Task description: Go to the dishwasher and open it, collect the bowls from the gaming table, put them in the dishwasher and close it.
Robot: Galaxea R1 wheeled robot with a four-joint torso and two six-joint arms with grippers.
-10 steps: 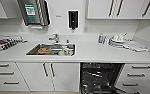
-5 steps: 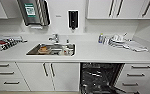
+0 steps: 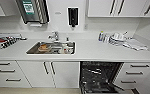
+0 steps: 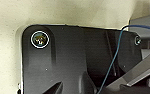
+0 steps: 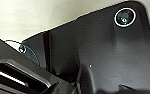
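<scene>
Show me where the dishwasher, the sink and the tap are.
dishwasher (image 3: 98, 75), head view, on its dark open interior.
sink (image 3: 31, 50), head view, on its steel left rim.
tap (image 3: 55, 36), head view, on its body.

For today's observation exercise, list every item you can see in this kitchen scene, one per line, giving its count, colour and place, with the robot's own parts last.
dishwasher: one, dark inside, open under the counter, right of the white doors.
sink: one, steel, set in the countertop, items inside.
tap: one, silver, behind the sink.
countertop: one, white, across the view.
wall dispenser: one, black, above the counter.
dish pile: white, on the counter at right; count unclear.
cloth: one, white, beside the dish pile.
tray: one, on the counter at far left.
cabinet doors: white, under the sink.
robot's dark plate: one in each wrist view.
</scene>
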